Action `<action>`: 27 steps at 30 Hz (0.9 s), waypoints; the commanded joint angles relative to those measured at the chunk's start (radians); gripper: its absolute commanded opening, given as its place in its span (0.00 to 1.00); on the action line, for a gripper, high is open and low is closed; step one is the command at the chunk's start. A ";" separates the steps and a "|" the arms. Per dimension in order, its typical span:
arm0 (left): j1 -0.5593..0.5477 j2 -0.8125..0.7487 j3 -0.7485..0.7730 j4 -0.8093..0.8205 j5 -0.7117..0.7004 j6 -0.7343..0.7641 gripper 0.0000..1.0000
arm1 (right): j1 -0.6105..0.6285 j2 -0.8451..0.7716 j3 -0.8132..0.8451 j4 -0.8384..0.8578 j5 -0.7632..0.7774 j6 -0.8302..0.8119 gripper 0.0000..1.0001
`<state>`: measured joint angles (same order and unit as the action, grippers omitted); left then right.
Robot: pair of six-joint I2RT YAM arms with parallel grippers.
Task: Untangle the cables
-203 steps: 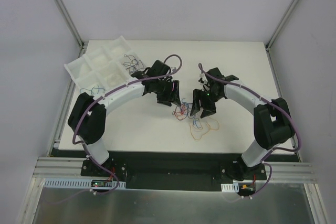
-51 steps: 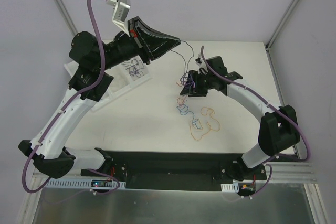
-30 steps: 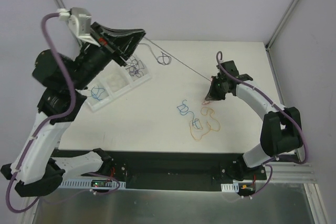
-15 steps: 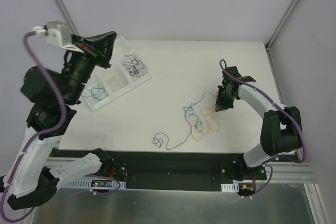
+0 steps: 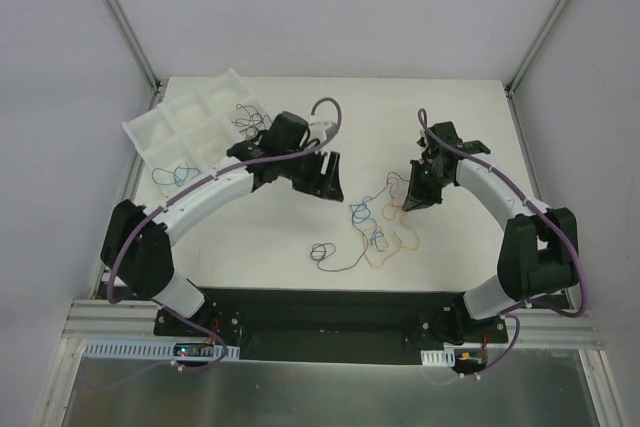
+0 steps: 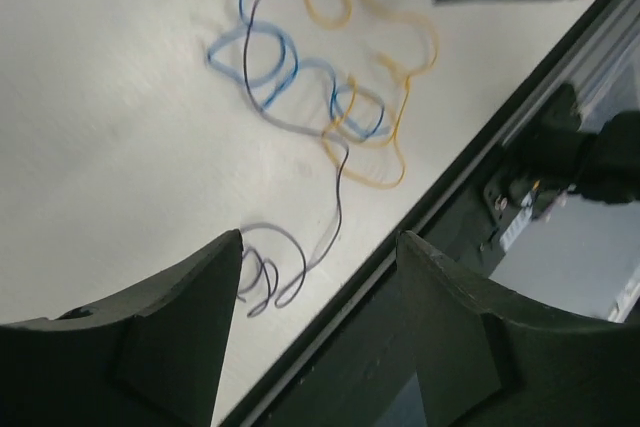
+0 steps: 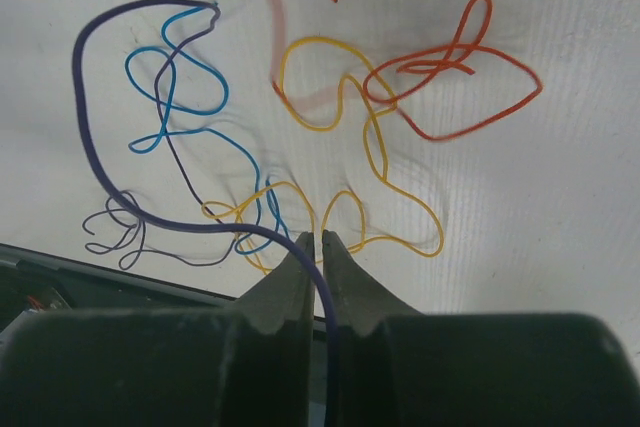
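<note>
The purple cable disappears inside the right pincer, and a blurred pinkish strand runs off the top edge.

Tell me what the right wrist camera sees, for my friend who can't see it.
The right pincer pinches a purple wire that curves away across a white table. Beyond it lie a curly blue wire, a yellow wire and a red wire, crossing one another.
</note>
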<state>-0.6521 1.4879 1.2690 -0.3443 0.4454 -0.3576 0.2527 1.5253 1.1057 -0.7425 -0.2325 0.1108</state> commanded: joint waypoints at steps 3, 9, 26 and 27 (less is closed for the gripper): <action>-0.084 0.043 -0.089 -0.128 0.096 0.028 0.66 | 0.000 -0.044 0.003 -0.035 -0.045 -0.023 0.11; -0.173 0.156 -0.117 -0.182 0.016 0.062 0.72 | 0.002 -0.040 0.003 -0.032 -0.042 -0.022 0.11; -0.256 0.299 -0.050 -0.298 -0.167 0.154 0.10 | 0.002 -0.031 0.017 -0.043 -0.025 -0.040 0.36; -0.254 0.266 -0.039 -0.298 -0.203 0.155 0.04 | 0.002 -0.033 0.016 -0.044 -0.019 -0.042 0.42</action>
<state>-0.8978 1.8412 1.1858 -0.6083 0.3614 -0.2462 0.2527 1.5249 1.1049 -0.7620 -0.2623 0.0856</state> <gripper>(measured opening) 0.138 0.344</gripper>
